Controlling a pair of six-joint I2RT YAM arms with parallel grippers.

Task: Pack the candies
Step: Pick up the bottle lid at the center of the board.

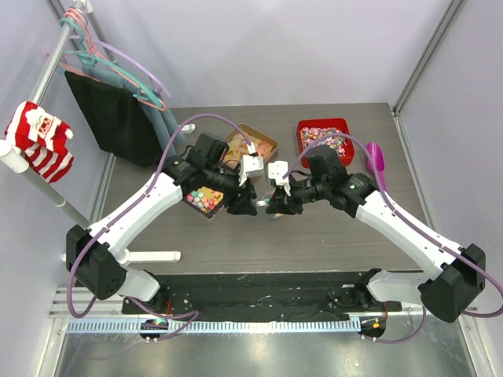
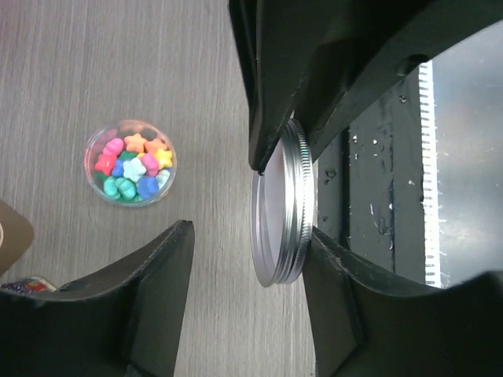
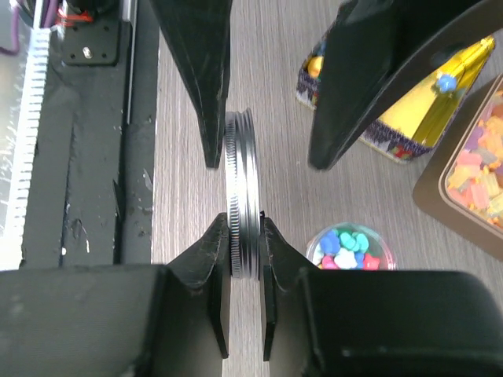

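A small round clear jar (image 2: 130, 161) on the table holds colourful candies (image 2: 132, 166); it also shows in the right wrist view (image 3: 350, 250). My right gripper (image 3: 245, 228) is shut on the rim of a silver screw lid (image 3: 242, 188), which stands on edge above the table. My left gripper (image 2: 247, 236) is open around the same lid (image 2: 283, 208); its right finger (image 2: 346, 306) touches the lid and its left finger (image 2: 149, 290) stands apart. In the top view both grippers, left (image 1: 245, 206) and right (image 1: 277, 206), meet at mid-table and hide the jar.
A gold-lined box of mixed candies (image 1: 204, 200) lies under the left wrist. A brown tray of orange-yellow gummies (image 1: 253, 141) and a red tray of speckled sweets (image 1: 324, 135) stand at the back. A pink scoop (image 1: 376, 157) lies at the right.
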